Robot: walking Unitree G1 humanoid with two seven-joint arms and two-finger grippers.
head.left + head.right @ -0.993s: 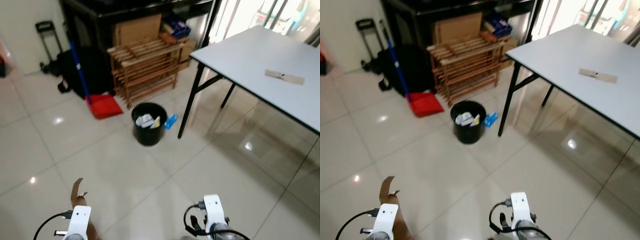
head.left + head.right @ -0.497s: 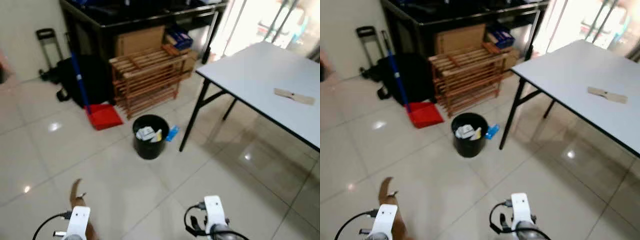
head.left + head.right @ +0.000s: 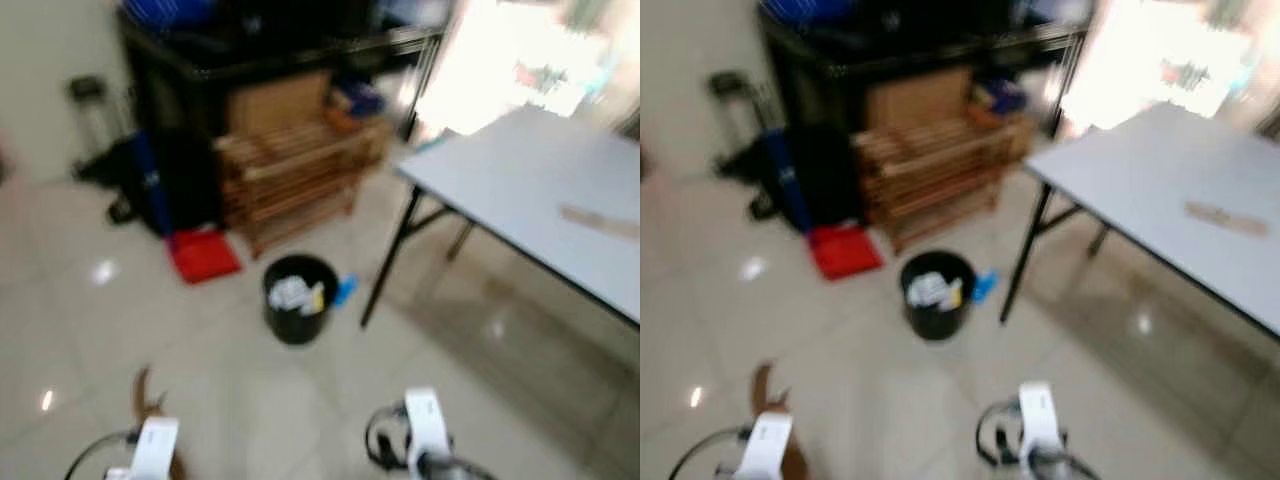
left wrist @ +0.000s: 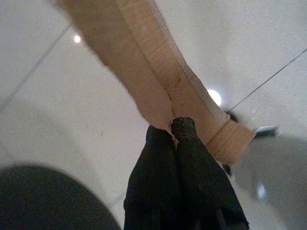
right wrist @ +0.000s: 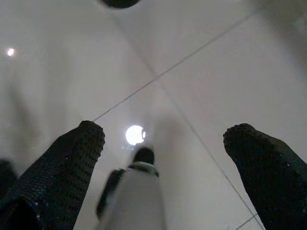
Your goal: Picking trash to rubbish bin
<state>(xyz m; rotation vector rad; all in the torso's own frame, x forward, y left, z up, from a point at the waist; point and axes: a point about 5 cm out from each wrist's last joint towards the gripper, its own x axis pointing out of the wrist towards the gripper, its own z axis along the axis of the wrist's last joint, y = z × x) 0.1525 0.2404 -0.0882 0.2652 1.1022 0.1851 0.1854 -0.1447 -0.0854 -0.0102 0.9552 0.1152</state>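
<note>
The head views are blurred, so fine detail is limited. At far left stand a trolley (image 3: 88,100) and a red dustpan (image 3: 203,254) by the dark cabinet, well clear of the route.

Left gripper (image 4: 176,128): fingers pinched tight on a torn cardboard strip (image 4: 144,67), which is the trash. The strip rises from the gripper low in the head view (image 3: 148,392), above the tiled floor (image 3: 60,300).

Bin (image 3: 298,298): black, upright, on the floor ahead, already holding some paper. It stands just in front of the wooden rack (image 3: 290,175) and just beside the table leg (image 3: 385,260). A blue item (image 3: 345,290) lies on the floor against the bin's right side.

Right gripper (image 5: 163,139): fingers spread wide, holding nothing, over bare floor.

Step in hand, as judged: carry the strip to the bin.
- Keep the pinch firm; the strip is long and floppy and may swing.
- Approach from the open floor side, clear of the table (image 3: 530,200) and its leg.
- Bring the left gripper directly above the bin mouth before opening.
- Lower the strip's free end inside the rim first, so it cannot tip out
</note>
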